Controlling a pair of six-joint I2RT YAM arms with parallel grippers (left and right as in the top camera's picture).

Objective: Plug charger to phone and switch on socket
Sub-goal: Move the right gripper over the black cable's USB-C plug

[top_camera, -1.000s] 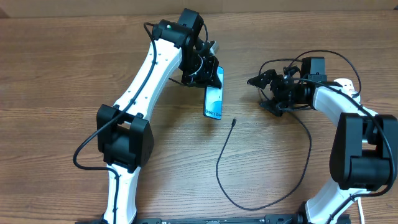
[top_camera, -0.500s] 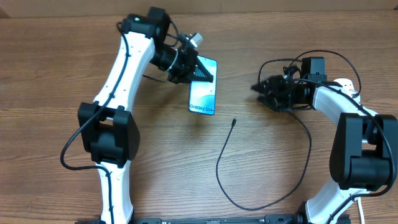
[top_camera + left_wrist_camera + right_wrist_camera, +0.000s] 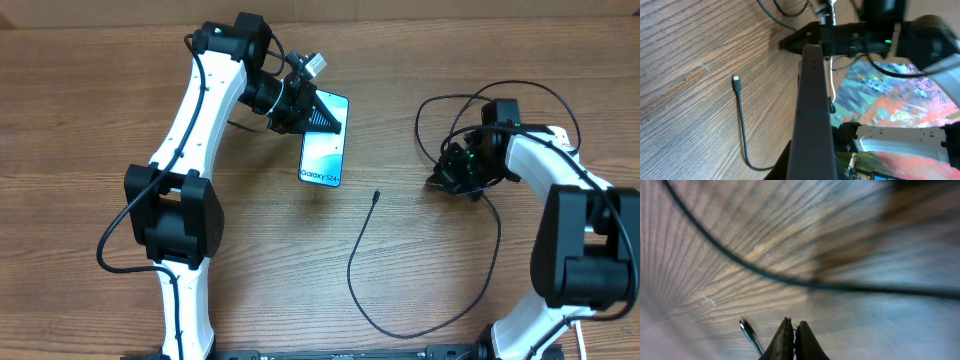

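Observation:
My left gripper (image 3: 320,117) is shut on the top end of the phone (image 3: 322,160), holding it off the table; its blue screen and white "Galaxy S24" band face up. In the left wrist view the phone (image 3: 812,110) shows edge-on as a dark bar running out from my left gripper (image 3: 812,170). The charger (image 3: 360,270) lies in a long loop with its connector tip (image 3: 376,196) below and to the right of the phone. My right gripper (image 3: 447,180) is shut and low over the table beside the cable's far end. Its fingertips (image 3: 790,330) press together with nothing seen between them, and the connector tip (image 3: 747,330) lies just left of them. The socket is out of view.
Thin black cables (image 3: 440,105) loop above and around the right wrist. The right arm's white links (image 3: 560,190) fill the right side, and the left arm (image 3: 190,130) runs down the left. A blurred dark cable (image 3: 765,272) crosses the right wrist view.
My right gripper went from open to shut and dropped lower toward the table. My left arm swung left with the phone during the first half second and has barely moved since.

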